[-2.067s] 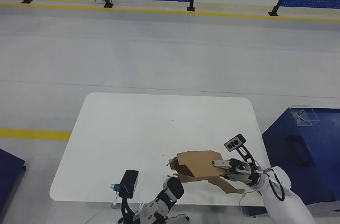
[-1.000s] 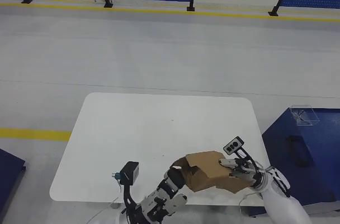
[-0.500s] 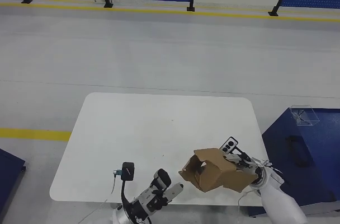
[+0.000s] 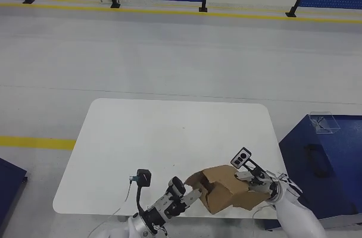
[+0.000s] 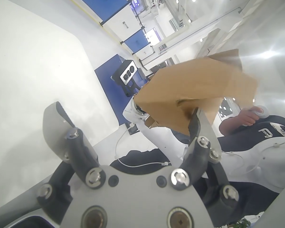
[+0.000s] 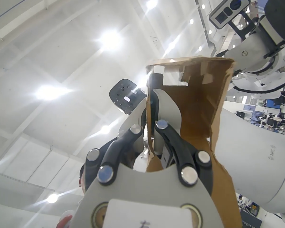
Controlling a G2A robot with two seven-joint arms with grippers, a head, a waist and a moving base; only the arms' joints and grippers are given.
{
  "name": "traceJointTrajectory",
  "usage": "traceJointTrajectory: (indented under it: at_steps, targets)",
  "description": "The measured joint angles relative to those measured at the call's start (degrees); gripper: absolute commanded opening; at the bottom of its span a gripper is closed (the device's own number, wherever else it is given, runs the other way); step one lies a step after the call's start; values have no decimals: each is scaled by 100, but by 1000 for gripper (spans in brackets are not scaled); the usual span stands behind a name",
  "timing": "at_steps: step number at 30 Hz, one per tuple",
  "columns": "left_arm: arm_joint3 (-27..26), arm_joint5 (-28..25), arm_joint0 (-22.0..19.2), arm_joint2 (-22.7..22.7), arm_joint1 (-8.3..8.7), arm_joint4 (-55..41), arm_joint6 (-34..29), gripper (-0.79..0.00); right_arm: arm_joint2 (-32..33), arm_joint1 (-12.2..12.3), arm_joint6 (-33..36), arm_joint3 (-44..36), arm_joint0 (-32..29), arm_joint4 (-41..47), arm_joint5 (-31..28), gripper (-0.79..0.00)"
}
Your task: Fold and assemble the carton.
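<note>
the brown box is at the near edge of the white table, close to the table's right corner. it is half folded. it looks like a short tube with one end open, and loose flaps stick out from it. the open end faces along the table's near edge, away from the right corner.

the right gripper is by the table's right near corner. its two fingers are pinched tight on one wall of the box, one finger inside the box and one outside.

the left gripper is at the table's near edge too, nearer the middle of that edge than the box is. its fingers are spread wide apart and hold nothing. one finger sits right at a corner of the box. i cannot tell if it touches.
</note>
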Motion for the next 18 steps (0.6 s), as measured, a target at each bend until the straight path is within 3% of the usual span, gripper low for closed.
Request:
traceJointTrajectory:
  at_steps: [11,18]
  targets:
    - [80,497,-167,71,-38,66,-199,0,153,-1,-110,-91,-30,-296,-467,-785]
    - [-78,165,-36,-135,-51,-282,217,0,313,1,-622,-172,-45,-953,-1289,-785]
